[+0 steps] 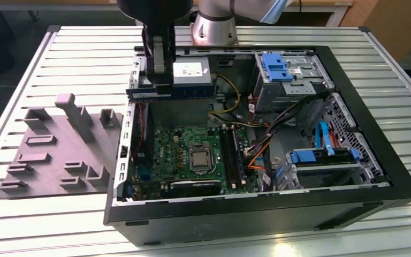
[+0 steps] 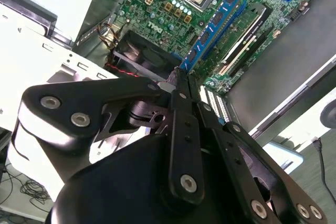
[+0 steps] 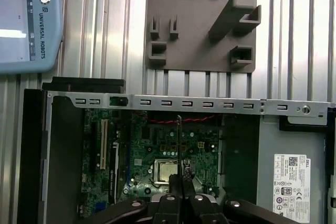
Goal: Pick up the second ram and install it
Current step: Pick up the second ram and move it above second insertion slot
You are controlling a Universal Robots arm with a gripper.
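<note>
Above the computer case [image 1: 263, 208], one claw [image 1: 160, 80] clamps one ram [image 1: 191, 91].

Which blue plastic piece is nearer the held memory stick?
The blue piece beside the labelled grey box; the other blue piece lies farther, by the blue cable.

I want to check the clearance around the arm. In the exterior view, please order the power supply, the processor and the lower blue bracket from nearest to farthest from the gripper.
1. Power supply: just beside the gripper, which holds the memory stick.
2. Processor: in the middle of the board.
3. Lower blue bracket: far on the exterior view's right.
</note>
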